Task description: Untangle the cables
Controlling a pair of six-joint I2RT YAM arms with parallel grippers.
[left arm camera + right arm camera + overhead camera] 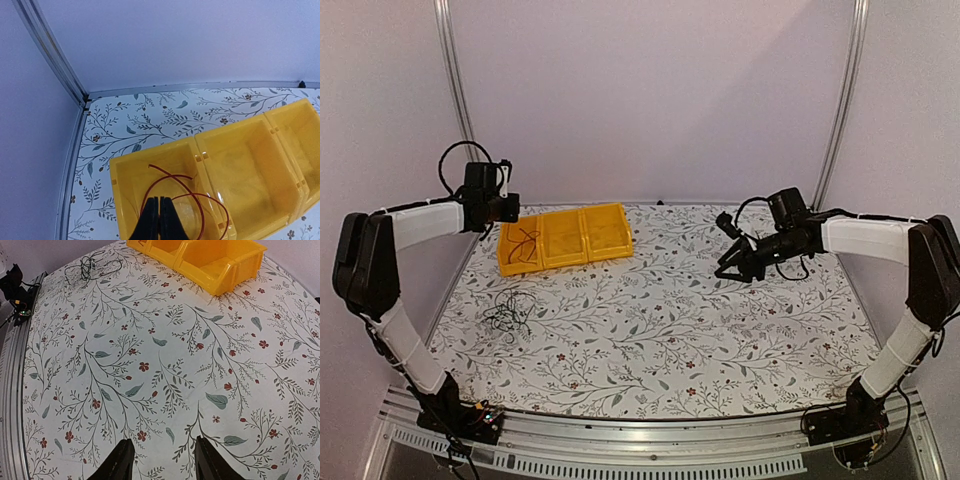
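Left fingers (150, 222): pressed flat together, tips pointing down into the left-hand compartment of the yellow bins (250, 165); whether a strand is nipped between them cannot be told.
Right fingers (119, 462): spread apart, with only the flowered cloth showing in the gap.
Left gripper (508, 207): at the far left of the table, just over the left end of the bin row.
Right gripper (728, 268): on the right side of the table, above the cloth, tips pointing left and down, well apart from the bins and the cables.
Red cable (170, 176): one thin strand lying in loose curves on the floor of the left-hand compartment, its loops passing close by the left fingertips.
Tangle of cables (510, 312): thin dark wires in a small loose knot on the cloth at the left, nearer than the bins and apart from them; from the right wrist it shows at the far side of the cloth, beside the table's metal edge.
Yellow bins: three open compartments joined in a row, set at a slight slant at the far left; the middle and right ones show only bare yellow floor.
Table (670, 340): covered by a pale cloth printed with leaves and small red flowers.
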